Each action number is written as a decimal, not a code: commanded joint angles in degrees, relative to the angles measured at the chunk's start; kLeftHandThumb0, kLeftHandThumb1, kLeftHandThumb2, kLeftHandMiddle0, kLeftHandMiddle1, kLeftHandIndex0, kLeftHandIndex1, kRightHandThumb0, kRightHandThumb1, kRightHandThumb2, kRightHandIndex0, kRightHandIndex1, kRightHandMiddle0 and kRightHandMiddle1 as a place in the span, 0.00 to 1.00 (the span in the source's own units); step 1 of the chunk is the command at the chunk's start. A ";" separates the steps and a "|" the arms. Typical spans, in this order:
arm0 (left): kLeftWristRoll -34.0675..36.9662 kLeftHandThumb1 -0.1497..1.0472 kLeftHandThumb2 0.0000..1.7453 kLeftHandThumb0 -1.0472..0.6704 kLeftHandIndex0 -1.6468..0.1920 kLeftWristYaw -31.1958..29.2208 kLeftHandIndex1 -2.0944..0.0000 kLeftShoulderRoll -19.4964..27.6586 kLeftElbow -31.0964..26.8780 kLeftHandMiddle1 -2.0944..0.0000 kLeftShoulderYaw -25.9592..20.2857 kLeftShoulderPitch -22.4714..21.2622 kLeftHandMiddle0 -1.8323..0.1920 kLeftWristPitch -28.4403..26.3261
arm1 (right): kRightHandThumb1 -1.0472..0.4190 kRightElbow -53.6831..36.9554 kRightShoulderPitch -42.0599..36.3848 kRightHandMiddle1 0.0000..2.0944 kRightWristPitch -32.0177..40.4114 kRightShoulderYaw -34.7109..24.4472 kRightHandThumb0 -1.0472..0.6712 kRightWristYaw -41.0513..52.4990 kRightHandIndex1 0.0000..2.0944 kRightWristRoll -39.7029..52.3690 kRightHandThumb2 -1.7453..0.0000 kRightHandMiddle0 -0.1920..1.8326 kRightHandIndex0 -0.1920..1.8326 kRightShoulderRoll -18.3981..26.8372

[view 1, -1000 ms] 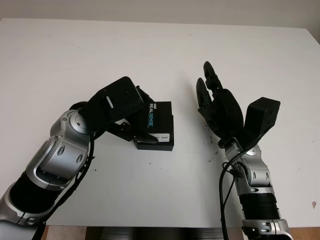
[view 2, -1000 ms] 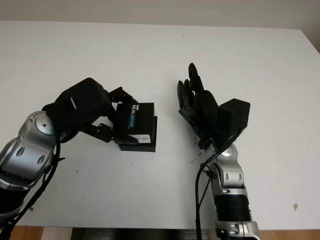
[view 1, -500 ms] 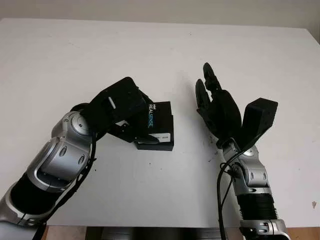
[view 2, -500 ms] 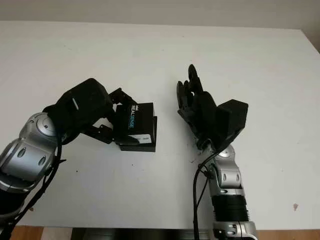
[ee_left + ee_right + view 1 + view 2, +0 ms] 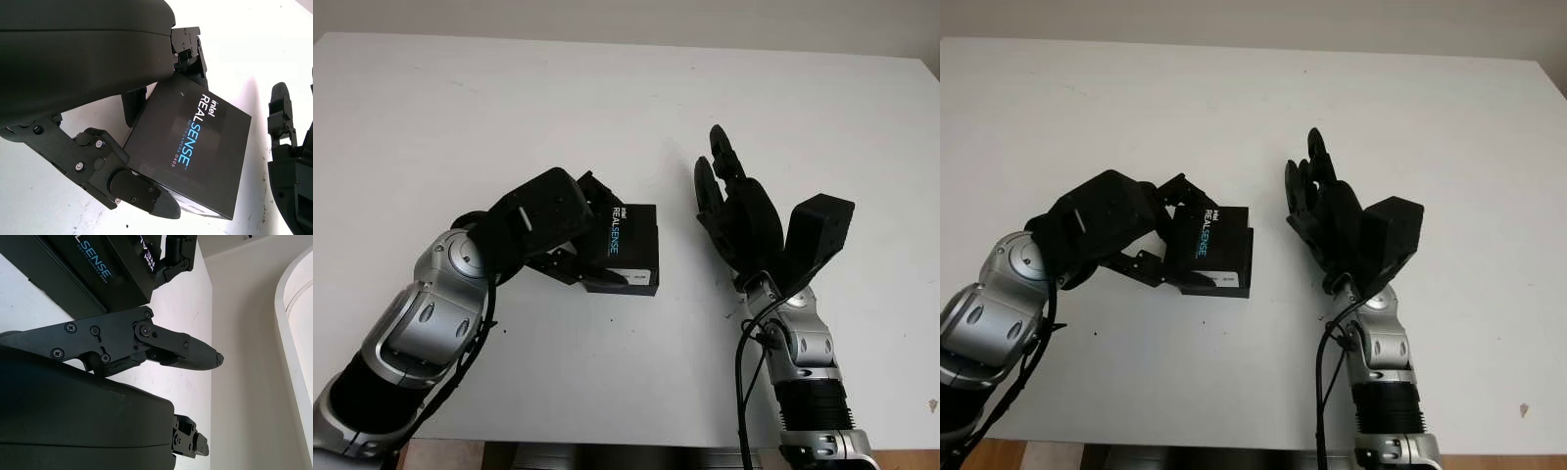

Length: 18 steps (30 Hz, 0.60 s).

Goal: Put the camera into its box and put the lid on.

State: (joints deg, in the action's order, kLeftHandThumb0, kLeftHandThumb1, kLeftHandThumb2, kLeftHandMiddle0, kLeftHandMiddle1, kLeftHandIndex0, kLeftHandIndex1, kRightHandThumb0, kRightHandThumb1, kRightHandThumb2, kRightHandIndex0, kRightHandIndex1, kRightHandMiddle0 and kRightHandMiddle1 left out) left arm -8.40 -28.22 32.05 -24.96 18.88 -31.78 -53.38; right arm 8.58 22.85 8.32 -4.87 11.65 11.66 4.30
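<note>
A black box lid (image 5: 632,240) printed "RealSense" is in the grip of my left hand (image 5: 600,235), one finger over its far edge and another under its near edge. The lid sits slightly tilted on the black box base (image 5: 638,287), which stands mid-table. In the left wrist view the lid (image 5: 195,147) lies between the fingers (image 5: 127,188). My right hand (image 5: 732,196) is open and raised just right of the box, palm towards it, not touching. The box's inside is hidden by the lid.
The white table (image 5: 509,108) stretches all round the box, with wide bare room behind and to both sides. A few small dark specks mark the surface near the right arm (image 5: 803,343).
My left hand has shifted a little with the lid, which now sits flatter over the base. The right hand has barely moved.
</note>
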 commanded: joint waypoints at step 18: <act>0.26 1.00 0.20 0.43 0.96 -0.56 0.13 -5.60 0.61 0.12 5.81 -1.91 0.88 -2.14 | 0.00 -0.26 -0.57 0.03 -0.75 0.12 0.27 0.15 0.02 0.14 0.66 0.02 0.01 -0.24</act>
State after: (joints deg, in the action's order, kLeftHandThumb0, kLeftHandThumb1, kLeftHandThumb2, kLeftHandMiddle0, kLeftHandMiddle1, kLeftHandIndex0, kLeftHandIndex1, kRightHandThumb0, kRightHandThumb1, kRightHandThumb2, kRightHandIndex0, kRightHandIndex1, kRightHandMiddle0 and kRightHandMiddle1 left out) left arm -9.26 -27.50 30.06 -22.85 20.57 -33.71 -55.30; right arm 8.60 22.82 8.31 -4.86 11.56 11.87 3.97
